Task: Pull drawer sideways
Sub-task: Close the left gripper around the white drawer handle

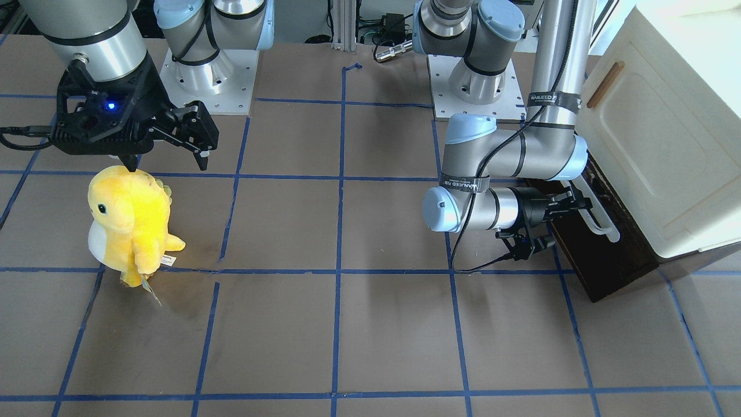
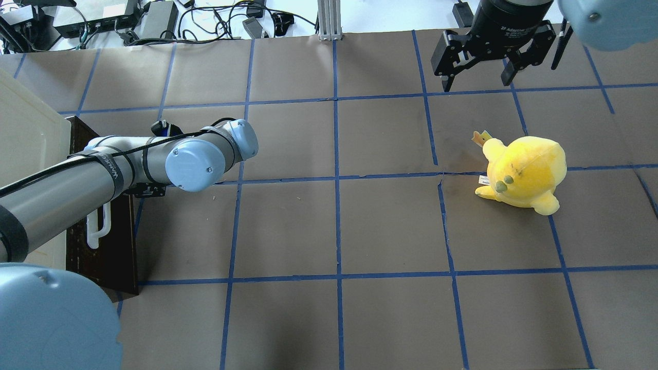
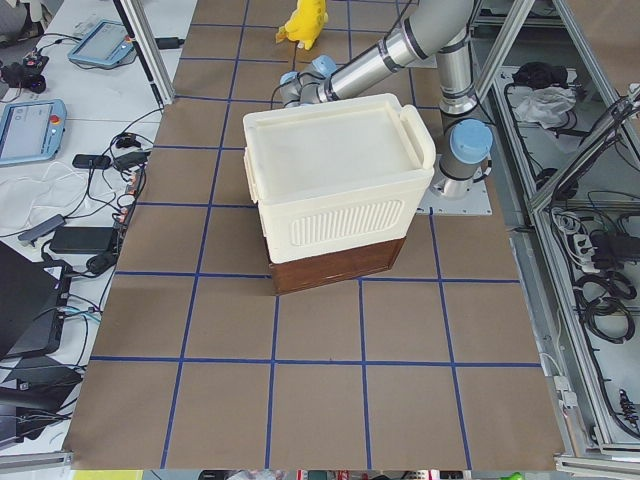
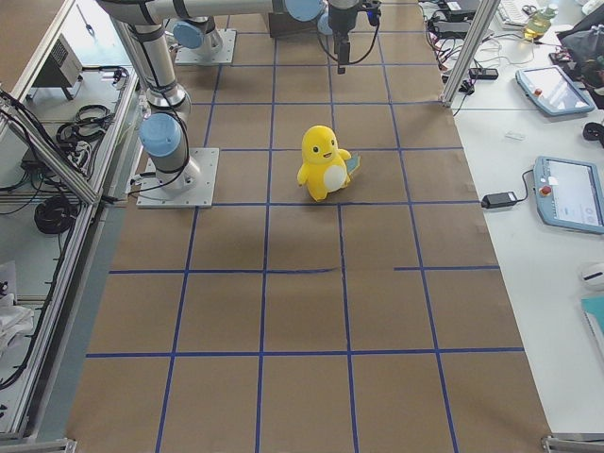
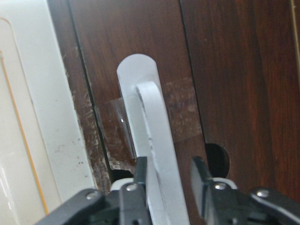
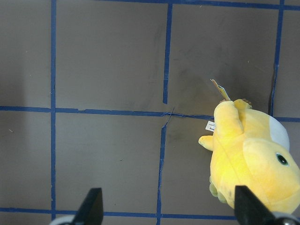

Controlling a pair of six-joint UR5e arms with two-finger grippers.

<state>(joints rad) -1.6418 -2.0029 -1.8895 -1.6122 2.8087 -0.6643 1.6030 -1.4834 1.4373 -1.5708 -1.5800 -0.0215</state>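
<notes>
Dark brown wood fronts the drawer (image 2: 105,246) at the bench's (image 2: 360,221) left edge, under the cream cabinet (image 2: 25,149). The left end effector (image 5: 168,183) is at its white handle (image 5: 152,154), fingers (image 5: 140,171) narrowly straddling the bar. Farther right stands a yellow plush toy (image 2: 522,172); above it, the right end effector (image 2: 478,74) hangs spread wide.

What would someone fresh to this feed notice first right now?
Most eye-catching is the yellow plush toy, standing alone on the brown table below the open, empty right pincer. Next comes the left pincer at the table's far end, its fingers either side of the white loop handle on the dark brown drawer, which sits under the cream-white cabinet.
</notes>
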